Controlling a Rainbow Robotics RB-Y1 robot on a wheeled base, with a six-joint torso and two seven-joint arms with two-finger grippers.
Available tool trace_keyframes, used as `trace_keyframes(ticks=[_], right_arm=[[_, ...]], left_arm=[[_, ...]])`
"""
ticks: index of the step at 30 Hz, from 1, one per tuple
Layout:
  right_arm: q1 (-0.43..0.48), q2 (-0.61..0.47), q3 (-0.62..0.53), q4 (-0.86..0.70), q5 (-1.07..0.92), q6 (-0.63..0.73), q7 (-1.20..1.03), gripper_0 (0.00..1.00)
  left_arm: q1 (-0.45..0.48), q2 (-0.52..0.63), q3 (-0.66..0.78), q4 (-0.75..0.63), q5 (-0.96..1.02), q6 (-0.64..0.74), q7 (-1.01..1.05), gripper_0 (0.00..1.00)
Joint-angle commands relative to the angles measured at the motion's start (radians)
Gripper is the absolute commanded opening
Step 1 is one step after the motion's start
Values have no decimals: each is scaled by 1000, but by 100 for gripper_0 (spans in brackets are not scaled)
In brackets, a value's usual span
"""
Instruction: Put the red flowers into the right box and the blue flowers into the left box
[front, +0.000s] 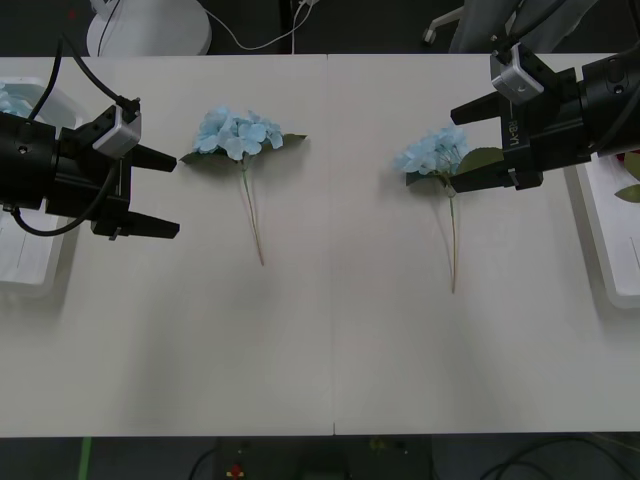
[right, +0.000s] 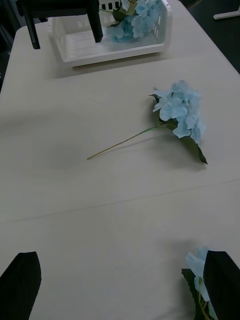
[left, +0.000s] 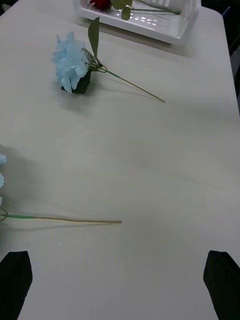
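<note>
While two blue flowers lie loose on the white table (front: 330, 340), a third blue cluster (right: 135, 20) already sits in the left box (right: 112, 52). Of the loose pair, one (front: 238, 135) lies just ahead of the left gripper (front: 160, 193), bloom toward the far edge, stem trailing back toward the near edge. The other (front: 432, 152) lies right beside the right gripper (front: 468, 145), petals and a leaf touching or nearly touching its black fingers (front: 478, 107). Red flowers (left: 100, 4) rest in the right box (left: 150, 25), a deep-red bloom and green leaves showing over the rim.

Left gripper hovers over the table near the left box, fingers spread wide, nothing between them. Right gripper hangs near the right box, fingers likewise spread and holding nothing, bracketing the edge of the nearer blue cluster. Dark floor and cables beyond the far table edge.
</note>
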Motion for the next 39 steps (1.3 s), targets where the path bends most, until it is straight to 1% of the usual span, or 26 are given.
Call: trace_keyframes(ticks=[1,2,4,5,8,9,14,17,18,20,23,28,32,36,37,39], right_arm=[[5,-24,-23,-5,-8,-2,7,93],[5,-24,-23,-5,-8,-2,7,92],[5,-24,-23,-5,-8,-2,7,84],[71,5,12,15,3,4,7,81],[77,13,-5,24,7,15,7,81],[76,16,-11,23,13,21,-12,81],[45,21,-14,23,49,49,-228,81],[-3,36,-14,23,118,93,-474,81],[-10,42,-14,23,133,99,-521,81],[-36,67,-16,24,197,118,-685,81],[-62,105,-16,24,300,138,-874,81],[-84,170,-16,24,486,185,-1101,81],[-88,214,-16,27,639,239,-1202,81],[-90,277,-16,73,777,291,-1225,81],[-88,302,-16,96,829,294,-1222,81],[-88,331,-16,122,889,296,-1221,81]], left_arm=[[-43,16,-8,-27,-6,-12,32,100],[-43,16,-8,-27,-6,-12,32,100],[-43,16,-8,-27,-6,-12,32,100],[-43,16,-8,-27,-6,-12,32,100],[-43,16,-8,-27,-6,-12,32,100],[5,18,-23,-4,-20,-13,32,100],[22,22,3,7,-3,-16,32,100],[22,27,13,8,2,-18,32,100],[22,27,16,11,2,-18,32,100],[20,25,19,30,3,-20,32,100],[20,16,19,56,6,-32,32,100],[20,10,19,79,-11,-69,32,100],[20,4,19,79,-58,-112,32,100],[20,-24,19,79,-133,-158,36,100],[20,-37,18,77,-169,-176,121,100],[18,-53,18,77,-221,-197,226,100]])
